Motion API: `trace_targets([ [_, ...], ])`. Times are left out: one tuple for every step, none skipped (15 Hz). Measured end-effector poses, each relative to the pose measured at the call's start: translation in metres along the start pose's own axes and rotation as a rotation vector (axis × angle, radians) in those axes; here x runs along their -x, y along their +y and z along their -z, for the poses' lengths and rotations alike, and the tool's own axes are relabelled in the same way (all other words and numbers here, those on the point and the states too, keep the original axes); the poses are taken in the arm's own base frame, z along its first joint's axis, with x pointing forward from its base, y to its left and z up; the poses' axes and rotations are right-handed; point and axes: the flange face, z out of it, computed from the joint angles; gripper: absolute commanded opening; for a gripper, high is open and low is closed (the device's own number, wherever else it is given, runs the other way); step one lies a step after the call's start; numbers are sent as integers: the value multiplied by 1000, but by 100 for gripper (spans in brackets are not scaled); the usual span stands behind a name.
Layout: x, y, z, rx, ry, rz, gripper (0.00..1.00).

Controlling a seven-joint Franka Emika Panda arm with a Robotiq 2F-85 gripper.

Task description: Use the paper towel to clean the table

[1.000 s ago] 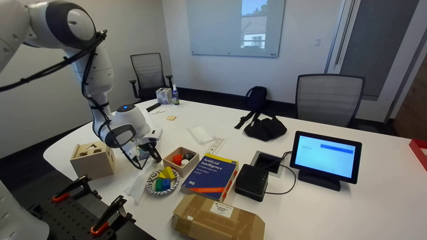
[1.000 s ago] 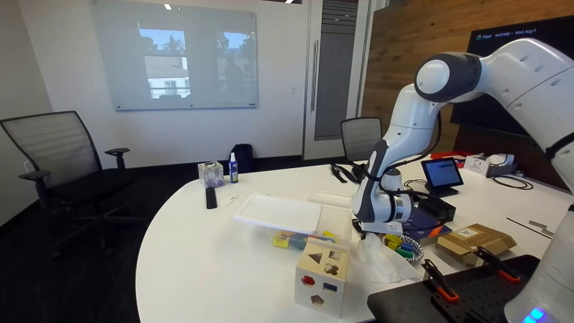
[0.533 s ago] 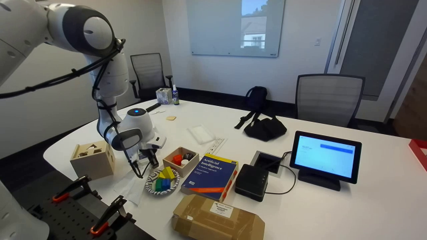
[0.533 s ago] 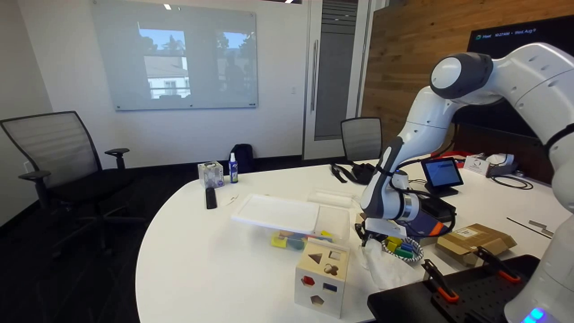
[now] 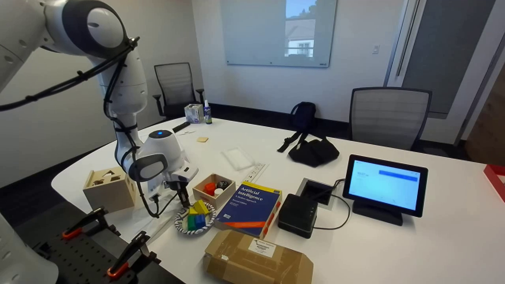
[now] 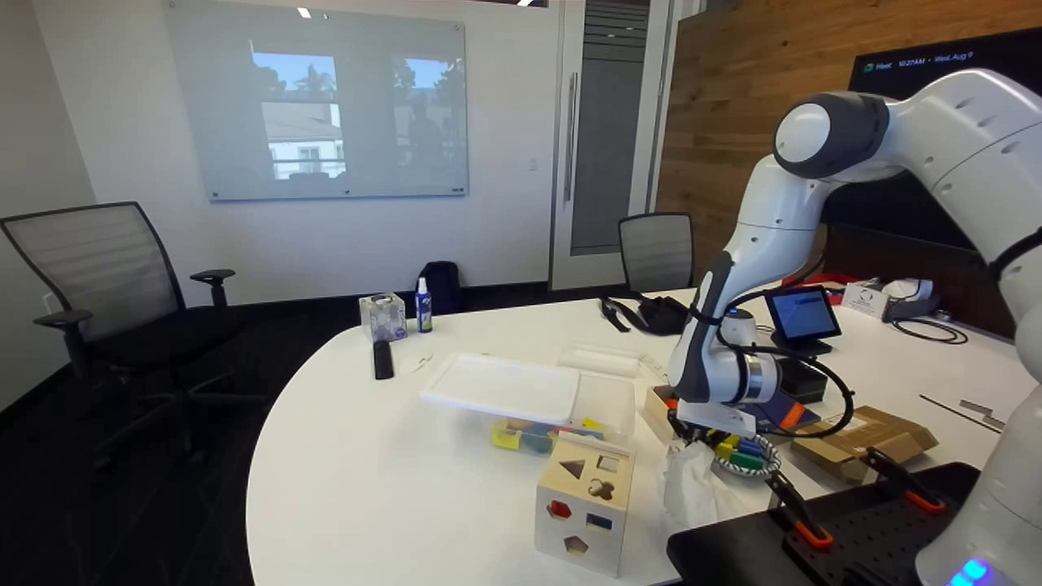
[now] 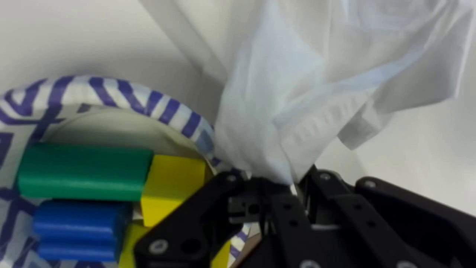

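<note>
The end effector [image 7: 279, 180] is clamped on a gathered end of the paper towel [image 7: 271, 108]. Just beside the grip sits a patterned bowl [image 7: 100, 91] of blocks [image 7: 85, 171]. The towel trails away from it over the white surface [image 6: 391, 496] toward the black mounting plate [image 6: 733, 545], probably the safer wiping side.

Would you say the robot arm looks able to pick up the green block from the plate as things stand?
Probably not just yet: the gripper seems to be pinching the paper towel, so it would likely need to let go first. The green block itself lies uncovered in the plate.
</note>
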Motion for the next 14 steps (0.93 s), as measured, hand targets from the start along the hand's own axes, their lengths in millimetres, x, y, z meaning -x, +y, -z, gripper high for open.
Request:
trace_targets([
  [0, -4, 1, 5, 17, 8, 1],
  [0, -8, 3, 7, 35, 18, 1],
  [1, -12, 5, 5, 52, 25, 1],
  [1, -17, 6, -1, 66, 32, 1],
  [1, -21, 8, -10, 83, 40, 1],
  [0, -26, 10, -22, 100, 44, 1],
  [-1, -30, 12, -36, 115, 48, 1],
  [-2, -36, 14, -54, 126, 54, 1],
  [-2, -41, 15, -75, 126, 63, 1],
  [-2, -47, 16, -97, 117, 73, 1],
  [-2, -52, 17, -122, 103, 84, 1],
  [-2, -56, 17, -148, 85, 93, 1],
  [-2, -58, 18, -170, 63, 99, 1],
  [-2, -59, 18, -191, 38, 102, 1],
])
